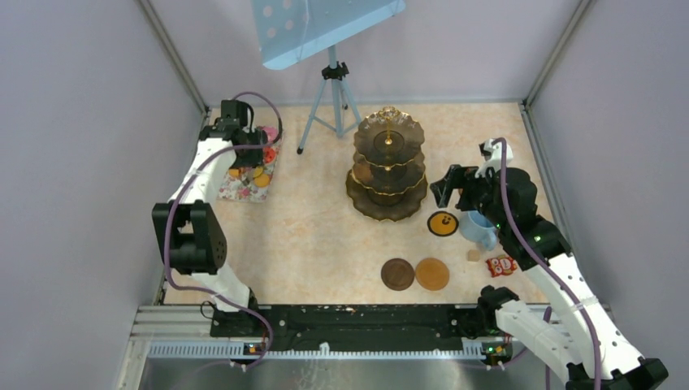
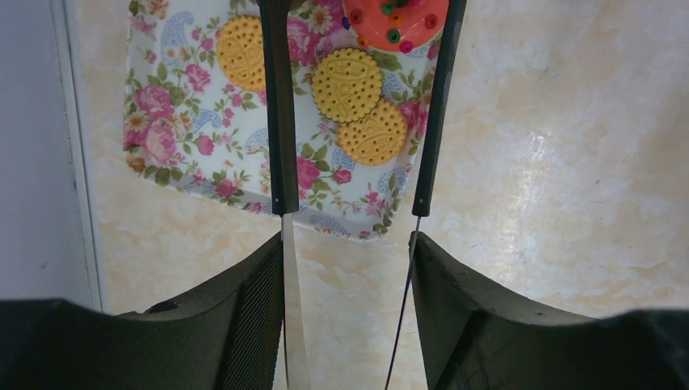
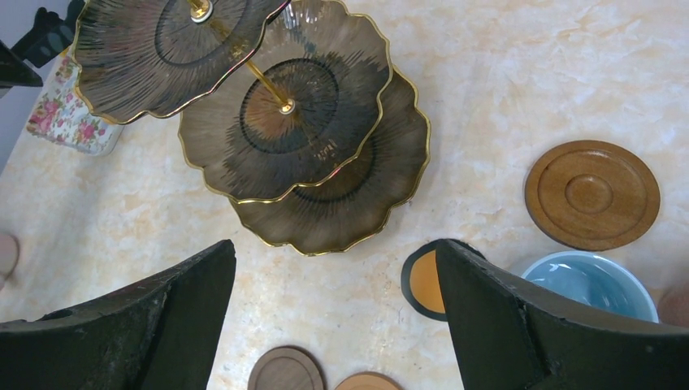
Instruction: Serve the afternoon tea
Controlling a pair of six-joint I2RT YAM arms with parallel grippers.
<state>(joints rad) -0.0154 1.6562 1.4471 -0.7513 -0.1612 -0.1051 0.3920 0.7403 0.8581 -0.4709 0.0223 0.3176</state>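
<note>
The dark three-tier gold-rimmed stand stands mid-table with bare tiers. My left gripper hangs over the floral mat, part open around the black tongs, whose arms press against both fingers. The tong tips straddle an orange cake; three yellow biscuits lie on the mat between and beside the arms. My right gripper is open and empty, above the table just right of the stand. A light blue mug sits by its right finger.
A black-rimmed orange coaster lies beside the mug. Two brown coasters lie nearer the front, another wooden coaster to the right. A red packet and a small cube lie near the right arm. A tripod stands at the back.
</note>
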